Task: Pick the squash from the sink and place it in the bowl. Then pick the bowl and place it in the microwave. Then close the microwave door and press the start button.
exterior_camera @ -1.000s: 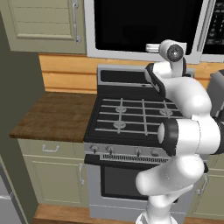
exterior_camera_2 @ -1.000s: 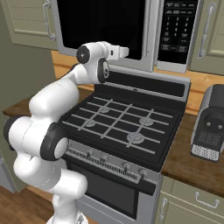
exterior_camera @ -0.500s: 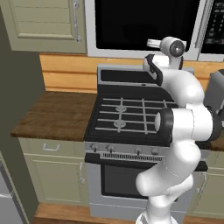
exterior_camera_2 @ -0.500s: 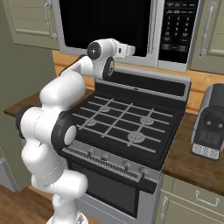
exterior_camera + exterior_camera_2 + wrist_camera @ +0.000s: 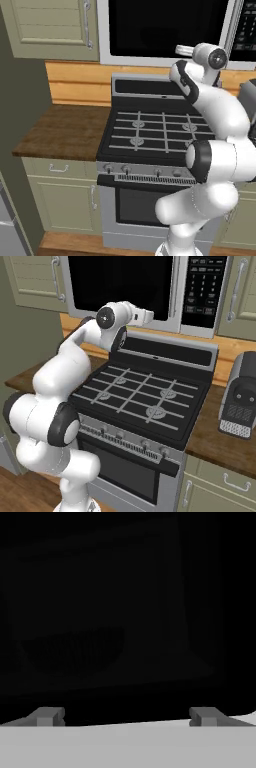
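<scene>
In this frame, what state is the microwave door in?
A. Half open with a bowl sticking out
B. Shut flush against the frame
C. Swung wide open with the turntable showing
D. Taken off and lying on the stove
B: the microwave door sits flat in its silver frame beside the button panel, dark glass facing out, handle upright.

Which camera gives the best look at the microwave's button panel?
The right base view: the black button panel faces the camera whole, rows of keys visible beside the closed microwave door. The left base view catches just a sliver of the panel at its top right edge. The hand view faces dark door glass, no buttons discernible.
</scene>
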You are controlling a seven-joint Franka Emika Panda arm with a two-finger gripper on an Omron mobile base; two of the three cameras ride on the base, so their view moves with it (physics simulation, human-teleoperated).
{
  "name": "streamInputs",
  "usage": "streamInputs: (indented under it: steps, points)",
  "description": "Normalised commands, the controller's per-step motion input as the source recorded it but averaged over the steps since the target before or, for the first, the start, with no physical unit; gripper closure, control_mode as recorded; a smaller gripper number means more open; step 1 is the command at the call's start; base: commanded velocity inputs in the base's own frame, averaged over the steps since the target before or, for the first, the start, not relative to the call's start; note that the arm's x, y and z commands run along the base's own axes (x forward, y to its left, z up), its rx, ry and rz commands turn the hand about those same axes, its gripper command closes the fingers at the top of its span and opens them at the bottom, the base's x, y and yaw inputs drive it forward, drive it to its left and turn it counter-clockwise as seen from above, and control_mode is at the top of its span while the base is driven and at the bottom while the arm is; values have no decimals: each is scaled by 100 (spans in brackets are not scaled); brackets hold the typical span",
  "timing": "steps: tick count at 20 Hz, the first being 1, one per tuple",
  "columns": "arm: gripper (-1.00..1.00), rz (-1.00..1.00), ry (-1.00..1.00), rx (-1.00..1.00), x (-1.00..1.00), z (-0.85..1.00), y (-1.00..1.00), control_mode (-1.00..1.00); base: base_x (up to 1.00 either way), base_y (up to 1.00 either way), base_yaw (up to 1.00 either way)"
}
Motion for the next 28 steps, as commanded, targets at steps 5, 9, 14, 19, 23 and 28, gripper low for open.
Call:
streamInputs:
  steps: [5, 9, 14, 19, 23, 28]
  points:
    - [-100, 0, 0, 0, -100, 39, 0, -100, 0, 0, 0]
    - [100, 0, 0, 0, -100, 12, 3, -100, 0, 0, 0]
    - [100, -15, -1, -8, -92, -6, -11, -100, 0, 0, 0]
    - [100, -13, 7, -3, -49, -19, -13, -100, 0, 0, 0]
    - [100, -1, 13, 0, 0, 0, -42, -100, 0, 0, 0]
    - [100, 0, 0, 2, 0, 0, -58, -100, 0, 0, 0]
